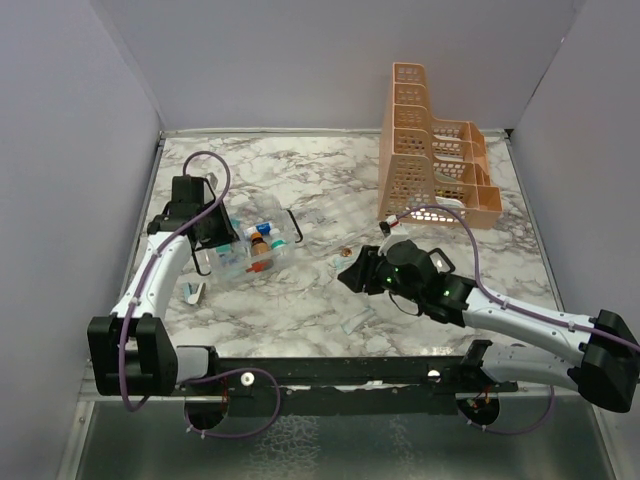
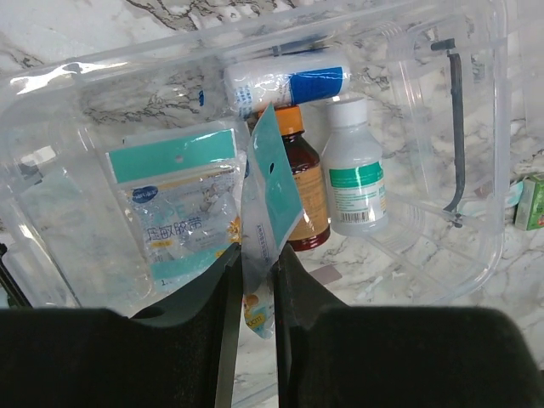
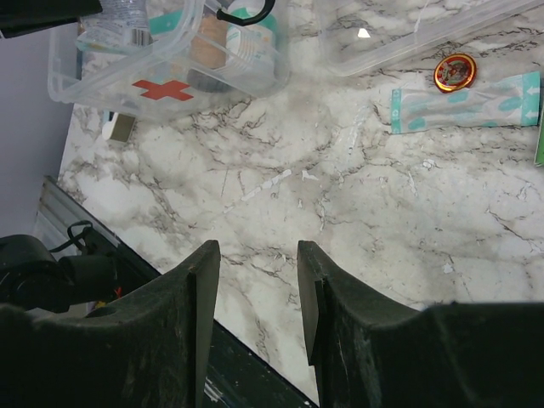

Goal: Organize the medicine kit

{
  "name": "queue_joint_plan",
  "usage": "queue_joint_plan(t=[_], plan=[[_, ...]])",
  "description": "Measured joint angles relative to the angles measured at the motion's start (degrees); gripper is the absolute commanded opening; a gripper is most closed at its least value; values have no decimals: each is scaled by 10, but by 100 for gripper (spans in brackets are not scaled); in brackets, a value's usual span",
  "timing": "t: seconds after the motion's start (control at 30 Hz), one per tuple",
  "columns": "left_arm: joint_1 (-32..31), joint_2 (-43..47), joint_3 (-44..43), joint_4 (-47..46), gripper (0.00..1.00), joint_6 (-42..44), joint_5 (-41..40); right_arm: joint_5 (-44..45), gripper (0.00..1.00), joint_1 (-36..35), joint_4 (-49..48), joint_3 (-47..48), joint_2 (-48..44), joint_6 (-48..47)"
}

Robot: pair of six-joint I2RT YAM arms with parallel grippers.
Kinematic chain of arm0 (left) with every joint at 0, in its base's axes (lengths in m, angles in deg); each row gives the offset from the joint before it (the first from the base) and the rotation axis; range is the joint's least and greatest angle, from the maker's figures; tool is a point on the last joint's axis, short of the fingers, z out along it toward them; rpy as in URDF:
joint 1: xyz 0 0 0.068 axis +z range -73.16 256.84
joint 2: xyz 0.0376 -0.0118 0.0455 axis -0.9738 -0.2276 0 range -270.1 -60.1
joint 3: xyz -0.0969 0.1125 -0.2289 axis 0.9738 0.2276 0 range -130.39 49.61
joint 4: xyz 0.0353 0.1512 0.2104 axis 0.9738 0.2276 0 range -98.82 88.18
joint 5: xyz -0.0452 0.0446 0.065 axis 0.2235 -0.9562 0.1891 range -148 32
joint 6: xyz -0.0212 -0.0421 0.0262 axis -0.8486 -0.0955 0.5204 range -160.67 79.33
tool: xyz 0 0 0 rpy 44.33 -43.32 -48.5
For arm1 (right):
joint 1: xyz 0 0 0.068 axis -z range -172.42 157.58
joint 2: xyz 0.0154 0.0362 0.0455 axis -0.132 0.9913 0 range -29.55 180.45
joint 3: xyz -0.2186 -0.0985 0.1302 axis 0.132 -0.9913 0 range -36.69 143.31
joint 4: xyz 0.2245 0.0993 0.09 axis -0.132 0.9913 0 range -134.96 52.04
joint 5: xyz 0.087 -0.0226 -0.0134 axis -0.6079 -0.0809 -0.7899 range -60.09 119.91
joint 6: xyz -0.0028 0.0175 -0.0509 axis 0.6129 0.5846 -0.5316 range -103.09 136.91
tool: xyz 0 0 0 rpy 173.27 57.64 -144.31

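Item: flat teal sachet (image 2: 272,183), lower centre of the left wrist view, over the clear kit box (image 2: 480,255). Left gripper (image 2: 255,265) pinches its lower edge. We judge it light, limp and slippery, so hold it by an edge. Right gripper (image 3: 255,276) spread, empty.

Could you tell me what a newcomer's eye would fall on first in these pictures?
Most likely the clear medicine box on the left of the table, with bottles inside, and the left end effector pinching a teal-edged packet over it. Next, the tall peach basket organizer at the far right. The right end effector hangs open above the marble, near a small round tin.
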Motion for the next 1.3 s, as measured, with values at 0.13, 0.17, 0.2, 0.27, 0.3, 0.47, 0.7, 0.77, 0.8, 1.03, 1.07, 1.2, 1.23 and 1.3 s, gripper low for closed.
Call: queue_joint_plan(t=[0.13, 0.17, 0.2, 0.27, 0.3, 0.47, 0.7, 0.77, 0.8, 1.03, 1.07, 1.2, 1.23, 1.3], plan=[[15, -14, -2, -6, 0, -3, 19, 0, 42, 0, 0, 0, 0, 0], [16, -16, -3, -6, 0, -3, 21, 0, 42, 0, 0, 0, 0, 0], [18, -19, -4, -6, 0, -3, 23, 0, 41, 0, 0, 0, 0, 0], [19, -30, -11, -3, 0, -5, 26, 0, 41, 0, -1, 0, 0, 2], [19, -38, -14, -3, 0, -5, 28, 0, 41, 0, -3, 0, 0, 4], [19, -83, -25, 9, 0, -4, 31, 0, 41, 0, -8, 0, 7, 10], [20, -109, -34, 32, 0, 3, 25, 0, 41, 0, -11, 0, 18, 11], [20, -109, -34, 40, 0, 6, 21, 0, 41, 0, -13, 0, 18, 12], [20, -109, -34, 43, 0, 7, 20, 0, 41, 0, -13, 0, 18, 13], [20, -97, -42, 65, 0, 14, -2, -8, 41, 0, -17, 0, 38, 14], [20, -95, -42, 67, 0, 16, -6, -10, 41, 0, -17, 0, 41, 14], [20, -94, -43, 74, 0, 19, -8, -16, 41, 0, -17, 0, 46, 15], [20, -94, -43, 75, 0, 20, -8, -18, 41, 0, -18, 0, 46, 15], [20, -94, -43, 75, 0, 20, -7, -19, 41, 0, -19, 0, 46, 15]])
